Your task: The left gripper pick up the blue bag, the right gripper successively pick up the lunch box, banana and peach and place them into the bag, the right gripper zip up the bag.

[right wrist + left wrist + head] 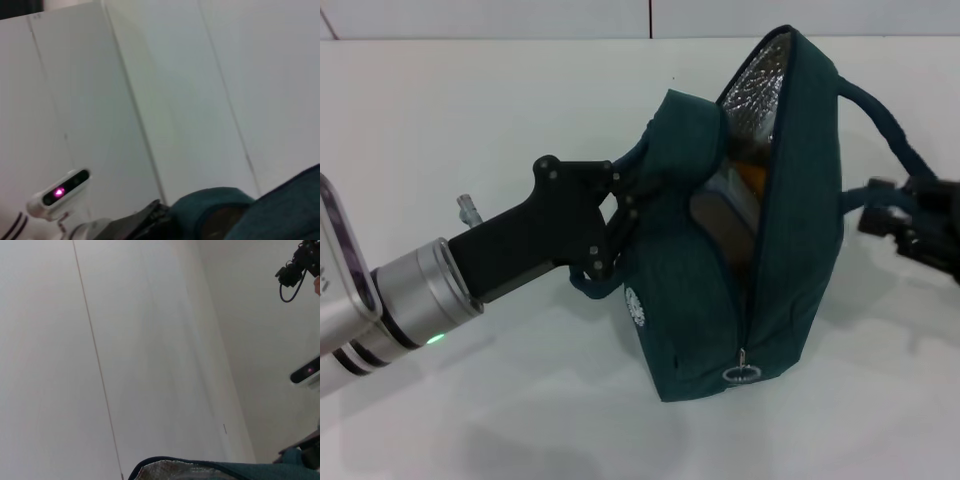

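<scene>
Head view: blue bag [790,260] propped up a bit right of the tabletop's [470,120] middle, long axis running from the near edge toward the far edge, mouth gaping with silver foil lining [760,95] showing. Left gripper [625,215] clamped shut on the bag's near-side handle and fabric flap, holding that side open. Inside, something clear and something orange-yellow, probably the lunch box [725,215] and the banana [752,172], hard to be sure. No peach anywhere in sight. Zipper pull ring [741,374] dangling at the end of the bag nearest the tabletop's front edge, zip wide open. Right gripper [895,225] just off the bag's right side with the other handle in its nearly closed fingers; can't tell if they're starting to open.

Left wrist view: mostly wall, just the foil-lined rim of the bag along the bottom of the shot. No fingers of its own visible.

Right wrist view: teal sides of the bag's open mouth and a dark bit of the left claw, nothing of its own fingers.

Guessing the zip is next, both arms about equally close: pull ring sits toward the front edge from them, travel along the bag's long axis
</scene>
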